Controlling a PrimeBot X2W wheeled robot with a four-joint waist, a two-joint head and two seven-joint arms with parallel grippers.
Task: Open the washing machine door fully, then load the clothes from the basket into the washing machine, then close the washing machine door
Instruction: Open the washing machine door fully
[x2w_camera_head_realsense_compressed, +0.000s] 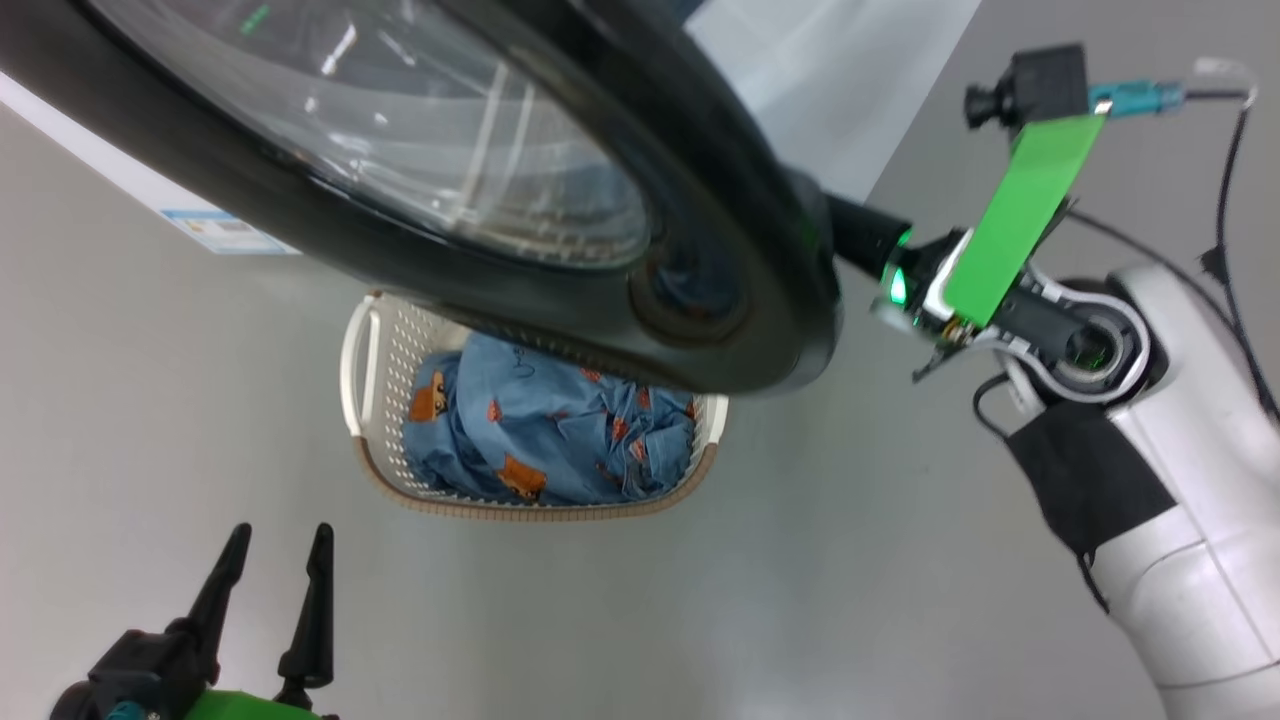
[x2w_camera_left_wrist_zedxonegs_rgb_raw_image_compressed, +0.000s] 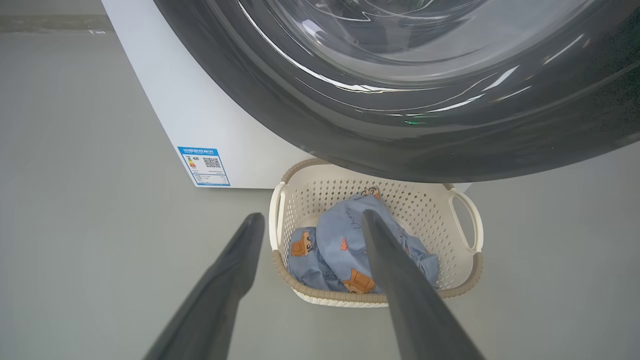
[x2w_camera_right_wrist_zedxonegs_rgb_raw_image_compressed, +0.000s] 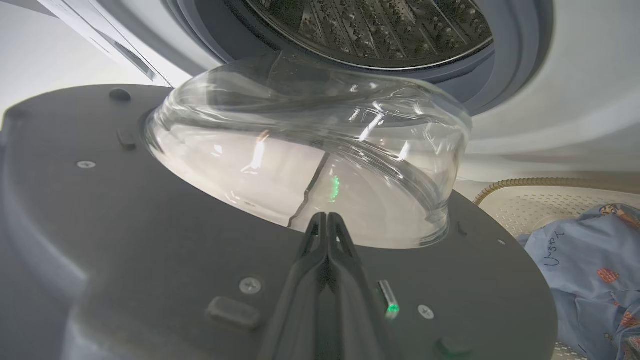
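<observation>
Head view
- Washing machine door (x2w_camera_head_realsense_compressed: 720, 300): glossy black rim, swung open, across the top of the view; clear glass window (x2w_camera_head_realsense_compressed: 450, 150) at its centre.
- Basket (x2w_camera_head_realsense_compressed: 380, 420): cream, perforated, brown rim, on the grey floor (x2w_camera_head_realsense_compressed: 150, 450), partly under the door's lower edge.
- Clothes (x2w_camera_head_realsense_compressed: 540, 430): light blue with orange-brown figures, bunched inside the basket.
- Washing machine (x2w_camera_head_realsense_compressed: 70, 125): white edge at upper left, blue label (x2w_camera_head_realsense_compressed: 215, 228) at its lower corner.
- Left gripper (x2w_camera_head_realsense_compressed: 281, 535): lower left, fingers apart, holding nothing, well apart from the basket.
- Right forearm (x2w_camera_head_realsense_compressed: 1180, 520): pale, at right; its wrist reaches behind the door rim.

Left wrist view
- Left gripper: two dark fingers (x2w_camera_left_wrist_zedxonegs_rgb_raw_image_compressed: 225, 280) spread wide, pointing toward the basket; one crosses in front of the clothes.
- Basket just beside the washing machine's front, below the door.

Right wrist view
- Right gripper (x2w_camera_right_wrist_zedxonegs_rgb_raw_image_compressed: 325, 220): fingers pressed together, empty, tips at the edge of the glass bowl, over the door's dark grey inner face; whether they touch it cannot be told.
- Drum (x2w_camera_right_wrist_zedxonegs_rgb_raw_image_compressed: 375, 30): perforated steel, ringed by the grey gasket (x2w_camera_right_wrist_zedxonegs_rgb_raw_image_compressed: 500, 75), open behind the door.
- Basket and clothes at right edge.
</observation>
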